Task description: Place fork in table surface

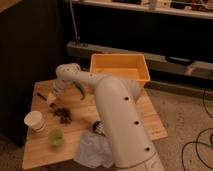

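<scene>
The fork (41,95) shows as a thin dark sliver at the far left of the table surface (40,155), a light tan wooden top. My gripper (52,98) hangs from the white arm (112,107), which bends left over the table. It is low over the wood, just right of the fork. I cannot tell whether it touches or holds the fork.
An orange bin (120,67) stands at the table's back right. A white paper cup (34,121), a green cup (55,138), a dark clump (62,114), a crumpled pale cloth (92,150) and a black-headed brush (97,128) lie on the near half. A dark cabinet stands at left.
</scene>
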